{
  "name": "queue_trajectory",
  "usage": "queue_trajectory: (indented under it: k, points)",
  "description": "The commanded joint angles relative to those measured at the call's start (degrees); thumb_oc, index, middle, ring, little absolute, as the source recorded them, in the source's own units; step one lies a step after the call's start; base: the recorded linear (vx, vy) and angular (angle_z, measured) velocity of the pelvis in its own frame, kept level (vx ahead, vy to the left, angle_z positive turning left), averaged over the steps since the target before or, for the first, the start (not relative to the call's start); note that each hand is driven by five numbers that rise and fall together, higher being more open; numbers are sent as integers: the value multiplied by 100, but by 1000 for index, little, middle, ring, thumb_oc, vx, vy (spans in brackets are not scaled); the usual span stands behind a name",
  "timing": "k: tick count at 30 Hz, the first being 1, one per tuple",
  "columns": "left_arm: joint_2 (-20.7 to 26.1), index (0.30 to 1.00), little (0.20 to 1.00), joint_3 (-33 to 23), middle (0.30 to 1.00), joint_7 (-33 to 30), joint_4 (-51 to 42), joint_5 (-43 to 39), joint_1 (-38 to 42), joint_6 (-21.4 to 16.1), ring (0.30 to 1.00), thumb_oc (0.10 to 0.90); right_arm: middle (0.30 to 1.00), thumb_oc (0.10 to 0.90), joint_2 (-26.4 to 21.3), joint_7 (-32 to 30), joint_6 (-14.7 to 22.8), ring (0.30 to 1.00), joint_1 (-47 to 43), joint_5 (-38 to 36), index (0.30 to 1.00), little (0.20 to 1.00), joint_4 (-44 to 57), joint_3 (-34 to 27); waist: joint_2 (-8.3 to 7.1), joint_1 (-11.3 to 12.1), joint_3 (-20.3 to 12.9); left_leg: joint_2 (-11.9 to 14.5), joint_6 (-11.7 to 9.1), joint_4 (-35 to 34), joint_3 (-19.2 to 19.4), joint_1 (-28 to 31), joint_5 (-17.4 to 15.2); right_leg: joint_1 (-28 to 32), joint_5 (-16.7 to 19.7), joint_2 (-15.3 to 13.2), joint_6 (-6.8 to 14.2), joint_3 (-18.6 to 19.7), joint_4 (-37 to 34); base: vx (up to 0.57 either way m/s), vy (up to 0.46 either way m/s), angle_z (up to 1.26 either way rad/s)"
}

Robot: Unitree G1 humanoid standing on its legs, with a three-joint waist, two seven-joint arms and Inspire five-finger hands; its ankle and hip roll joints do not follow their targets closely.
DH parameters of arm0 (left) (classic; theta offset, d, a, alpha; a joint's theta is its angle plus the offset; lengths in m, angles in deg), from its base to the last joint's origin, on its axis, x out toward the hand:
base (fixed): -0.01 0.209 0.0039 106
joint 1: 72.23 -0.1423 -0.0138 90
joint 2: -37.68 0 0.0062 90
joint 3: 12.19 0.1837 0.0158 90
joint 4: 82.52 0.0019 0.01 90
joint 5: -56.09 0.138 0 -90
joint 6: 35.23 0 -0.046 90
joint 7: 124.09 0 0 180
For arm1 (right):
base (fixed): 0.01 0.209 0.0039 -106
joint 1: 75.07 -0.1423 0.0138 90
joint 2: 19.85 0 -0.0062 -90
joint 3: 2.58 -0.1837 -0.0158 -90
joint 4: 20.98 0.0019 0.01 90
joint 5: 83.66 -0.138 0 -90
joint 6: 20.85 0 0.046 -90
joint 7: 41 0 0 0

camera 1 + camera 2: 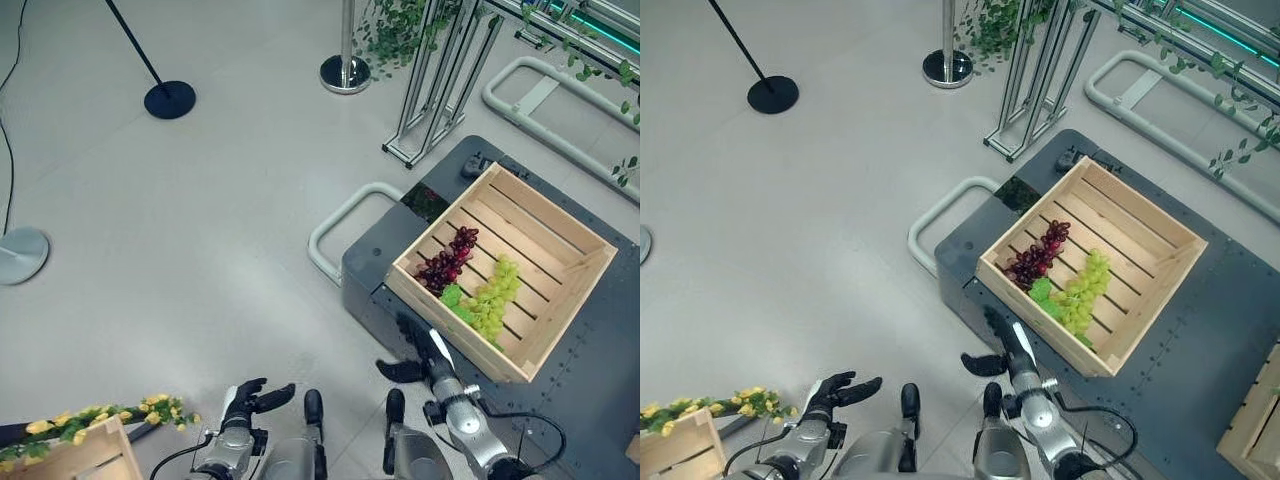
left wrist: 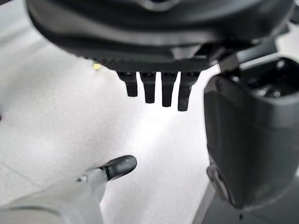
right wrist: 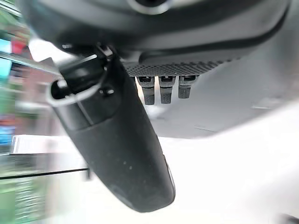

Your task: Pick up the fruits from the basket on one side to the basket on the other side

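Note:
A wooden crate (image 1: 560, 290) rests on a dark platform (image 1: 590, 400) to my right. Inside it lie a dark red grape bunch (image 1: 447, 262) and a green grape bunch (image 1: 492, 298), side by side near the crate's left wall. My right hand (image 1: 420, 360) hovers just outside the crate's near corner, fingers straight, holding nothing. My left hand (image 1: 248, 400) hangs low at the lower left, open and empty. A second wooden crate (image 1: 85, 455) shows its corner at the bottom left, with a yellow-flowered garland (image 1: 110, 415) draped over it.
A white bumper bar (image 1: 335, 225) curves off the platform's left edge. A metal frame (image 1: 440, 80) with ivy stands behind the platform. A black stand base (image 1: 169, 99), a chrome post base (image 1: 345, 73) and a grey disc base (image 1: 18, 254) sit on the floor.

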Motion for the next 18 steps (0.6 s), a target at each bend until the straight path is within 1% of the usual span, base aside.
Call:
queue_trajectory:
  k: [1,5,10,11,12,13,14,16,17,18]
  points:
    - [-66,900,900,262,900,-283,-94,458,-12,-386,900,800,900,800,-459,-778,794,900,-269,-191,900,900,1122,-482,-170,-48,-105,-47,-78,1217,-100,-592,-591,-282,-4,-80,-192,72,713,-23,-39,-2]
    - [51,900,900,211,900,-232,-232,507,-112,-464,900,800,900,800,-787,-1206,1108,900,-160,49,900,900,1760,-1049,-168,-90,-86,-34,-66,1275,-142,-592,-645,-274,-60,-95,-177,80,775,48,-25,3]
    - [143,900,900,157,900,-162,-369,662,-213,-482,900,800,900,800,-1115,-1384,1197,900,-229,17,900,900,2124,-1598,-183,-42,-71,-32,-57,1254,-207,-535,-671,-203,-63,-122,-143,40,771,80,-38,0]
    - [170,900,900,139,900,-133,-428,716,-242,-463,900,800,900,800,-1218,-1504,1123,900,-278,109,900,900,2221,-1767,-186,-15,-67,-29,-64,1240,-225,-519,-674,-171,-60,-124,-137,18,748,78,-42,3]
    - [185,900,900,132,900,-122,-466,721,-248,-447,900,800,900,800,-1286,-1538,1047,900,-324,142,900,900,2241,-1850,-189,1,-69,-31,-69,1230,-237,-517,-675,-159,-60,-125,-133,11,734,85,-41,5]
    - [201,900,900,126,900,-110,-499,708,-253,-434,900,800,900,800,-1360,-1700,914,900,-388,288,900,900,2250,-1911,-190,24,-69,-31,-71,1211,-255,-511,-673,-140,-56,-123,-130,4,711,83,-38,8]
    - [225,900,900,106,900,-76,-511,687,-258,-435,900,800,900,800,-1466,-1928,713,900,-472,572,900,900,2198,-1971,-194,52,-65,-24,-80,1196,-276,-502,-674,-112,-57,-122,-125,-14,683,87,-45,8]
    - [276,900,900,84,900,-64,-568,601,-258,-449,900,800,900,800,-1677,-2147,349,900,-632,888,900,900,2115,-1989,-203,99,-43,-20,-85,1205,-308,-519,-672,-99,-57,-121,-127,-40,669,61,-48,5]
    - [308,900,900,72,900,-54,-618,543,-247,-463,900,800,900,800,-1812,-2177,69,900,-751,1113,900,900,2070,-1979,-212,126,-18,-23,-89,1239,-331,-559,-673,-109,-59,-119,-130,-51,673,21,-71,4]
    - [371,900,900,51,900,-6,-717,451,-221,-518,900,800,900,800,-2048,-2226,-397,900,-950,1487,900,900,1987,-1898,-225,175,37,-17,-101,1323,-357,-660,-673,-155,-62,-120,-140,-84,703,1,-71,5]
